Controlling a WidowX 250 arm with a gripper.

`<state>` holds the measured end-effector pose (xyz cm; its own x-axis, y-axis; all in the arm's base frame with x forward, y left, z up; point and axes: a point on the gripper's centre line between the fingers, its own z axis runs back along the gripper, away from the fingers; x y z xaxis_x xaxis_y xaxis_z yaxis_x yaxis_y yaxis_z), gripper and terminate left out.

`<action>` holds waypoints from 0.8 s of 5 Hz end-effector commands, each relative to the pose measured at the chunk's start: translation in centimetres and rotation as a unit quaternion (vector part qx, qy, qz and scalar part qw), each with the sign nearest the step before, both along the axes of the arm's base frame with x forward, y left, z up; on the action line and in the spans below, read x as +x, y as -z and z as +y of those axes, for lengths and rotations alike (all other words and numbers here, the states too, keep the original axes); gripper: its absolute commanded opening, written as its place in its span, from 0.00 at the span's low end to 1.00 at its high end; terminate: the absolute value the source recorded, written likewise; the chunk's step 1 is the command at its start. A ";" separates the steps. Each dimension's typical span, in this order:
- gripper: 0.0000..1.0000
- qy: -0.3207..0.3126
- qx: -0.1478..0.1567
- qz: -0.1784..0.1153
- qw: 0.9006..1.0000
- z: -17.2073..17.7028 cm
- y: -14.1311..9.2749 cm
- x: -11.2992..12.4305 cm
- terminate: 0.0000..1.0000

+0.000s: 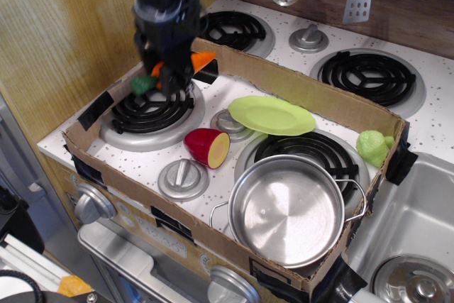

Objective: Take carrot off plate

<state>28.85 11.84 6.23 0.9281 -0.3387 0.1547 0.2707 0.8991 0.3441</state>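
My gripper (172,76) is shut on the orange carrot (201,59) and holds it in the air above the front-left burner. The carrot's orange tip sticks out to the right of the fingers and its green stem end (142,84) to the left. The lime-green plate (271,115) lies bare in the middle of the cardboard tray, well to the right of the gripper and carrot.
A cardboard tray wall (312,91) rings the stove top. Inside are a halved red and yellow fruit (208,147), a steel pot (287,209) at the front right, and stove knobs (182,177). A lumpy green toy vegetable (373,147) sits at the right wall.
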 end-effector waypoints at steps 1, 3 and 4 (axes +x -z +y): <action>0.00 -0.044 0.016 -0.071 0.996 0.9 1.2 -0.6 0.00; 1.00 -0.006 0.022 -0.058 0.998 2.2 0.4 -0.9 0.00; 1.00 0.015 -0.018 -0.042 0.999 2.3 -0.5 -0.6 0.00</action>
